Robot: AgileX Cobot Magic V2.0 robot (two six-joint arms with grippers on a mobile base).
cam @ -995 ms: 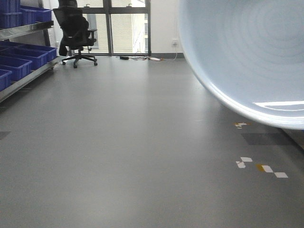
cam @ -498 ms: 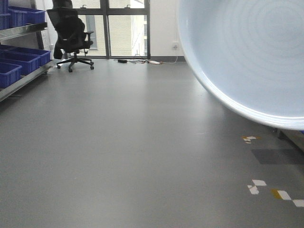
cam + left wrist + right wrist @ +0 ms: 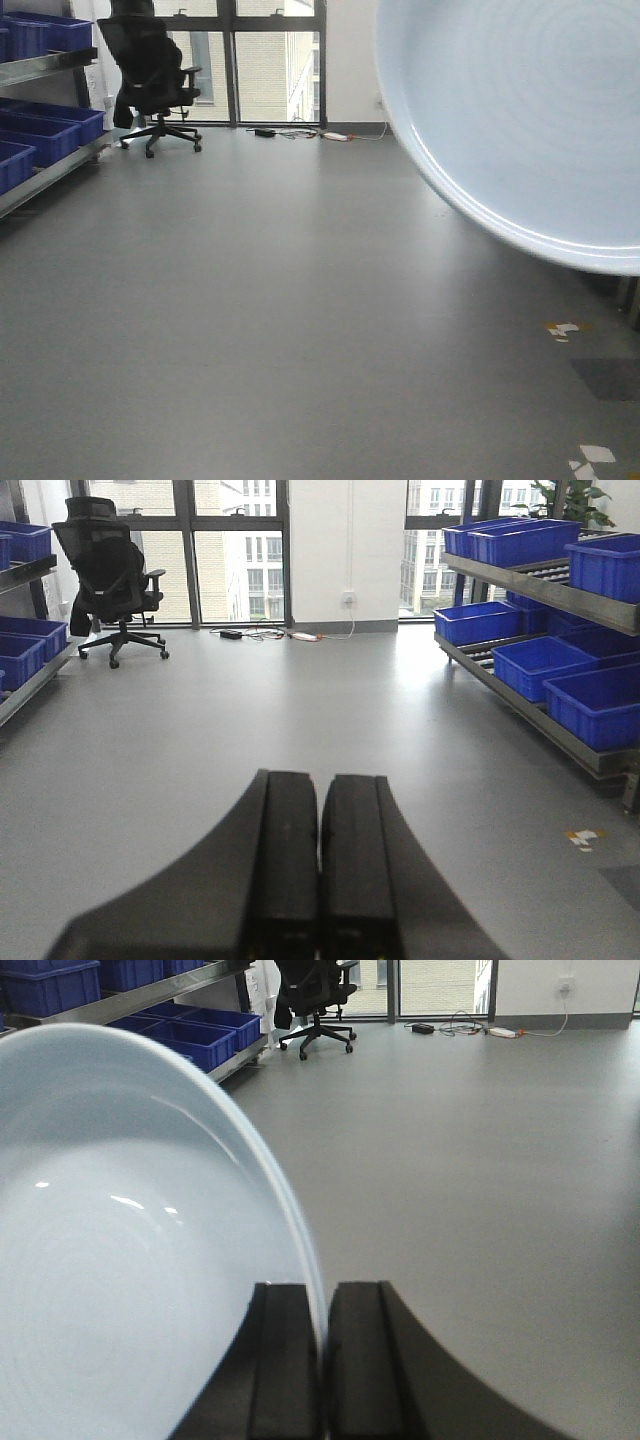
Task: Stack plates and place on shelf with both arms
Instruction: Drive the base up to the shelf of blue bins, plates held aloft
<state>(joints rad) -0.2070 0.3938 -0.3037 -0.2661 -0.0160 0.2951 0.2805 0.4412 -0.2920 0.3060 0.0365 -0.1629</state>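
**One plate on edge in the right gripper; left gripper carrying nothing**

Two black fingers [image 3: 285,1360] of the right gripper [image 3: 322,1305] are clamping the rim of a pale bluish-white plate [image 3: 130,1260], its thin edge rising straight up between them. The plate is standing on edge well above the floor, its glossy concave face showing on the left of the wrist view. Seen from the front, it is filling the upper right corner, faint rings showing. Whether a second plate is lying against it, I cannot tell.

The left gripper [image 3: 320,790] is keeping its fingers pressed flat together with nothing between them, pointing out over the bare grey floor [image 3: 300,710].

- Steel shelf [image 3: 520,580]: running along the right side, well apart from the left gripper, carrying blue crates [image 3: 540,665] on several levels.
- Another rack [image 3: 50,65]: standing on the left, also bearing blue crates.
- Black office chair [image 3: 150,75]: sitting near the window [image 3: 265,60].
- Cables [image 3: 300,132]: lying on the floor below the window.
- Tape marks [image 3: 565,328]: sticking to the floor at lower right.
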